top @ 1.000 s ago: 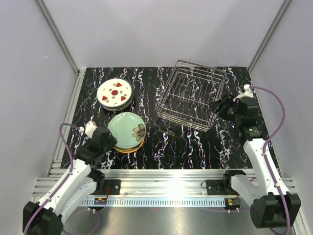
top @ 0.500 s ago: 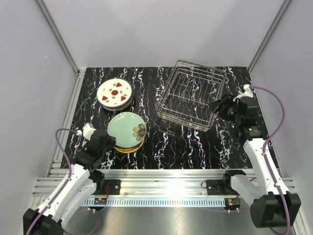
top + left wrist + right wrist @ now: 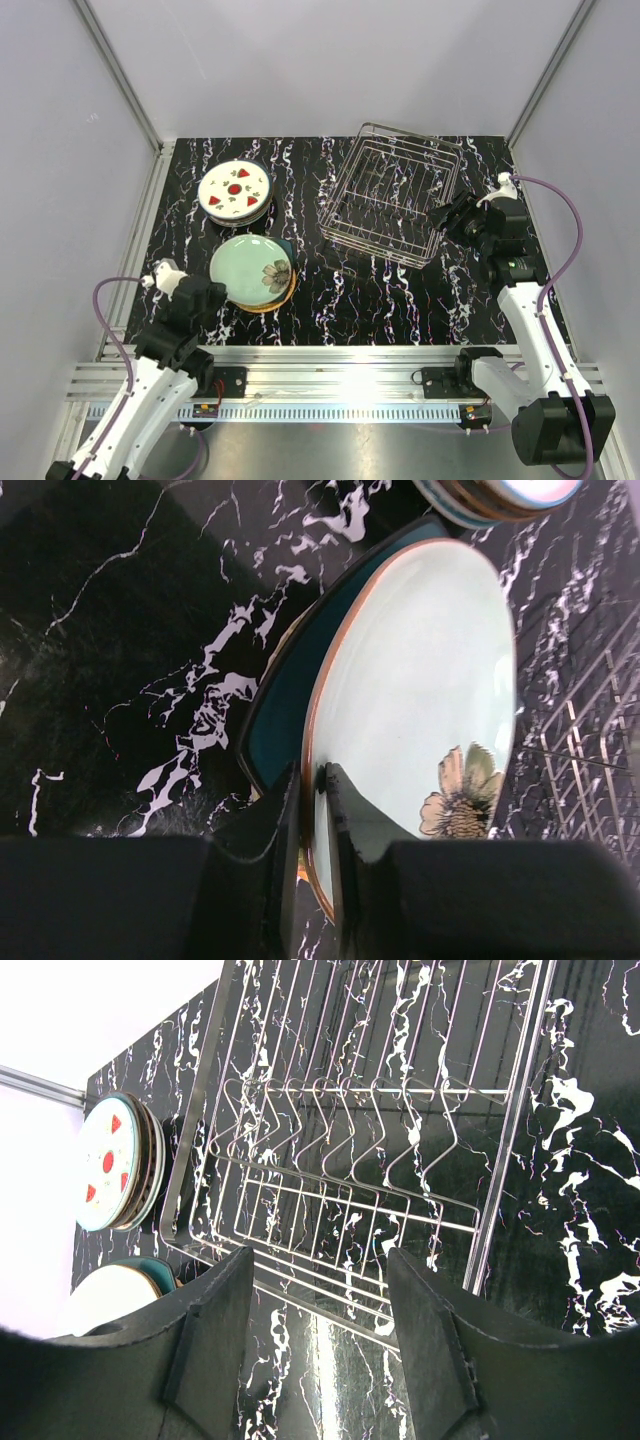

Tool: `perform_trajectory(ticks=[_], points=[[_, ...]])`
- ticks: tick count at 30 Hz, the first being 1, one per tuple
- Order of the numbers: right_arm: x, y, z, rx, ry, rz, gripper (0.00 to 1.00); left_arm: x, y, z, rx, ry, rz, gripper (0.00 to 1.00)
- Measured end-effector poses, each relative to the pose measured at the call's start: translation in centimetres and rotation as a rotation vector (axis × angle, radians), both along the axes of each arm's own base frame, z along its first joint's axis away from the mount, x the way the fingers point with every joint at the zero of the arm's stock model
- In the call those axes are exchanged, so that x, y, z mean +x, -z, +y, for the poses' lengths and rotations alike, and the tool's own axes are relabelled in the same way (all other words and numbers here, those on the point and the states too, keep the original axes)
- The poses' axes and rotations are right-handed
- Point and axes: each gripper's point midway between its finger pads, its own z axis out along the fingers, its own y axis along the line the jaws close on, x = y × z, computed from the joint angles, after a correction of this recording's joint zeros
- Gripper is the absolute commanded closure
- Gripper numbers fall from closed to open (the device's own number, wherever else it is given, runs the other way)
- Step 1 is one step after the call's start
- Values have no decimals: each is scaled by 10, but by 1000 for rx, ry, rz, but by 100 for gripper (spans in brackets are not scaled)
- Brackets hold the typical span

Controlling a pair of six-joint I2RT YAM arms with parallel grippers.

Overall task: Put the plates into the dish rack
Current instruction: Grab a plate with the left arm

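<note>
My left gripper (image 3: 220, 291) (image 3: 311, 780) is shut on the near rim of the mint-green plate with the brown flower (image 3: 250, 268) (image 3: 420, 670). One finger is on top of the rim and one under it. The plate sits shifted left over a dark teal plate (image 3: 283, 705) and an orange-tan plate (image 3: 272, 303). The white strawberry plate (image 3: 235, 188) (image 3: 103, 1160) tops a second stack behind. The wire dish rack (image 3: 390, 190) (image 3: 350, 1130) holds no plates. My right gripper (image 3: 447, 216) (image 3: 320, 1290) is open, just right of the rack's near right corner.
Darker plates lie under the strawberry plate (image 3: 262, 211). Grey walls close the table on the left, back and right. A metal rail (image 3: 330, 360) runs along the near edge between the arm bases.
My left arm has drawn back toward the near left, dragging the mint-green plate left off its stack and uncovering the teal plate's edge. The right arm has not moved.
</note>
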Motion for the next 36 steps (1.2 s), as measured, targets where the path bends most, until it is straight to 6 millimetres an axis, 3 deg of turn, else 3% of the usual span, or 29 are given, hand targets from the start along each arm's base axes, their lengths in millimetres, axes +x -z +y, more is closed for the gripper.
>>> perform_trajectory(ticks=[7,36], points=[[0,0,0,0,0,0,36,2,-23,3,18,8,-61,100],[0,0,0,-1,1,1,36,9,-77,6,289,200,28,100]])
